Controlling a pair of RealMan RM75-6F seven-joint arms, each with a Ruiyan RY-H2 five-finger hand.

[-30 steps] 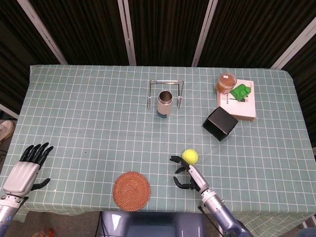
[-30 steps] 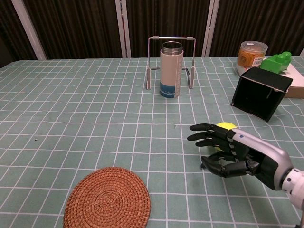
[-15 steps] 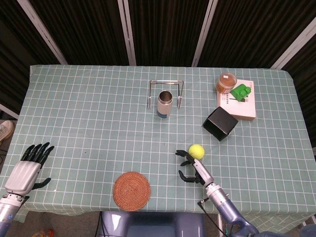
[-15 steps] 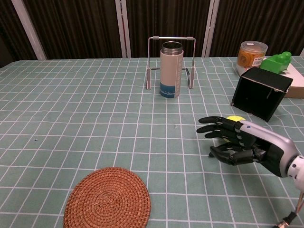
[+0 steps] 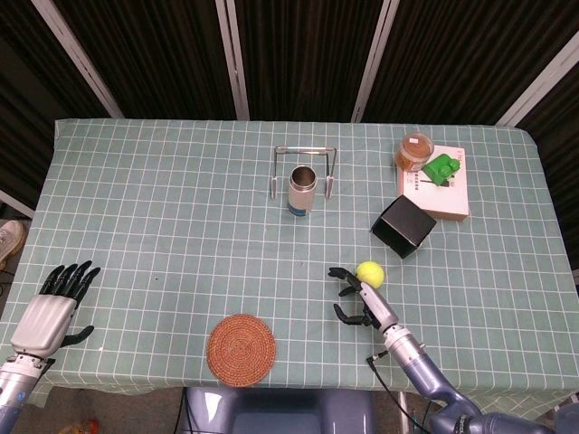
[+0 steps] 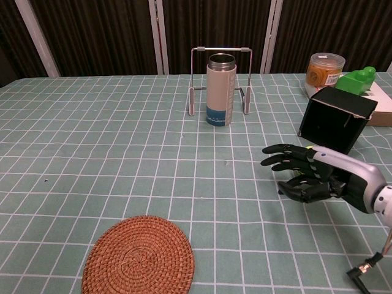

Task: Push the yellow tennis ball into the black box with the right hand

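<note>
The right hand (image 5: 358, 298) lies low over the surface (image 5: 181, 217), fingers spread and slightly curled, holding nothing; its back edge is against the near side of the yellow ball (image 5: 368, 272), or just short of it (the head view cannot settle whether they touch). In the chest view the same hand (image 6: 306, 174) hides almost all of the ball, with only a sliver of yellow above the knuckles.

The ball sits on the cloth between the hand and the black box (image 5: 404, 226), close to the box's open mouth but still outside it. The box lies tipped on its side with the opening turned toward the ball. So the push looks well under way, and what is left is the last short stretch: rolling the ball over the lip and inside.

Compared with a second ago, the ball has travelled up and to the right toward the box, and the right hand has followed behind it, the arm reaching further out. The box has not shifted.

The left hand (image 5: 50, 307) is held raised at the near left edge, fingers apart and empty, where it was before.
</note>
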